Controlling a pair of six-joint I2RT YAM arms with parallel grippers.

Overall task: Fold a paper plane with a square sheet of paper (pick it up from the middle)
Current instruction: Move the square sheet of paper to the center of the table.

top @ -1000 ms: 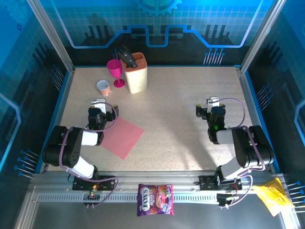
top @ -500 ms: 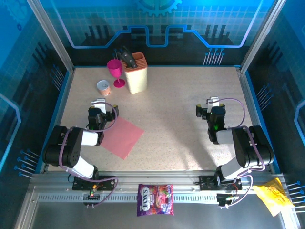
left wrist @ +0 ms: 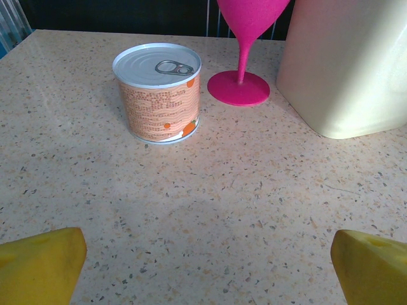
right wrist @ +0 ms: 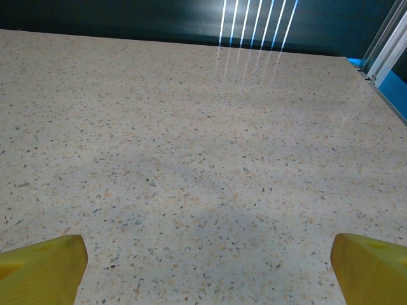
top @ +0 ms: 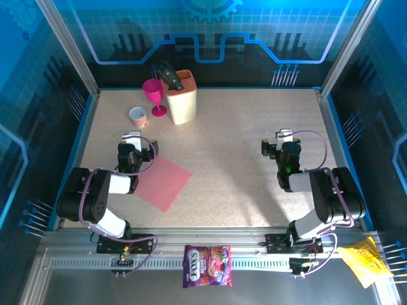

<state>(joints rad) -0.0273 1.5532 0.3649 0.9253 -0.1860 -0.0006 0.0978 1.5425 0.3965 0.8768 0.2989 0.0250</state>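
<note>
Top external view: the square sheet of paper (top: 164,182) lies flat and unfolded, lower left of centre, beside the left gripper (top: 132,138). That claw and the right gripper (top: 284,136) are spread wide and empty. Folding looks unstarted; the next move calls for pinching the sheet's middle.

Bright, even light covered the table (top: 241,140); faint shadows crossed it in the wrist views; white streaks, perhaps reflected lamps, glared far off.

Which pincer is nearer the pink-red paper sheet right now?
Left. The left pincer sits open just beyond the far-left edge of the square sheet of paper; the right pincer, also open, is well off to its right.
</note>
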